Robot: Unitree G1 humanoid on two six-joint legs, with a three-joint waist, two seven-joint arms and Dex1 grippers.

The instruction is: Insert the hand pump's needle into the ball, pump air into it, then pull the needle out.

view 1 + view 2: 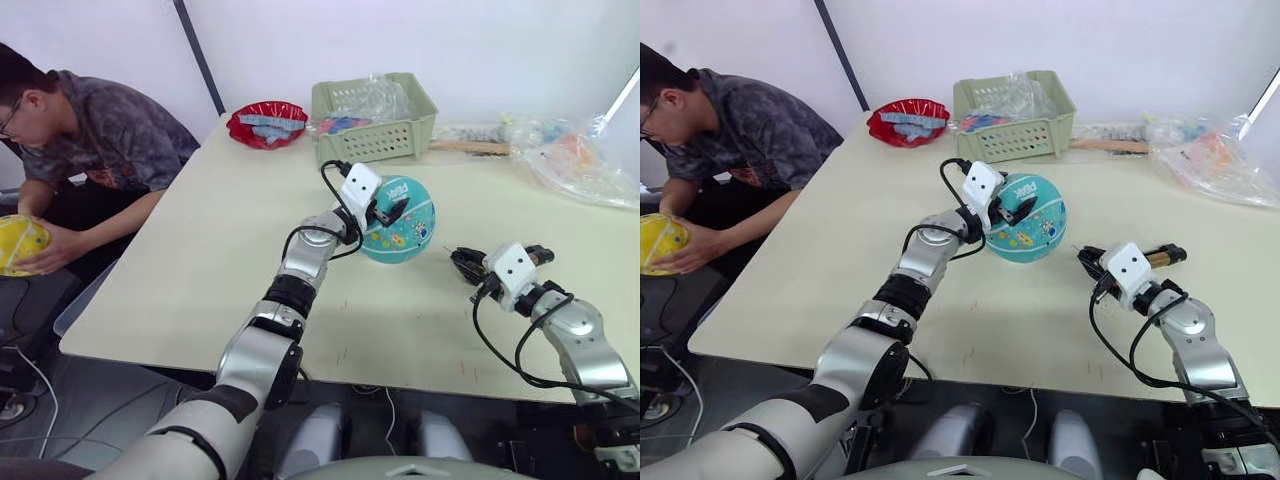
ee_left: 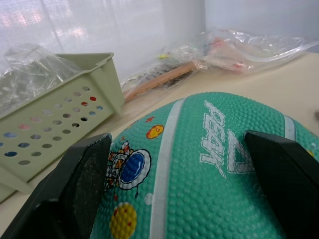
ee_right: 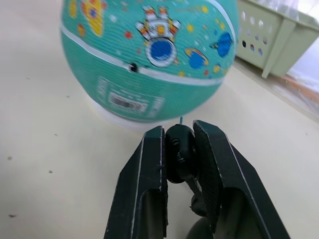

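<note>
- Two left gripper [image 1: 395,207] fingers [image 2: 82,177] clasp the ball [image 1: 402,222].
- Right gripper [image 3: 178,130] pinches the hand pump [image 1: 1157,256] hose end at the ball's 3 o'clock, needle [image 3: 181,120] short of it.

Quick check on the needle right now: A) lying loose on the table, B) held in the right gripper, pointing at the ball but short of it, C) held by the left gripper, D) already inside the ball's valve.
B: the right gripper clamps the hose tip, and the needle stops short of the ball.
</note>
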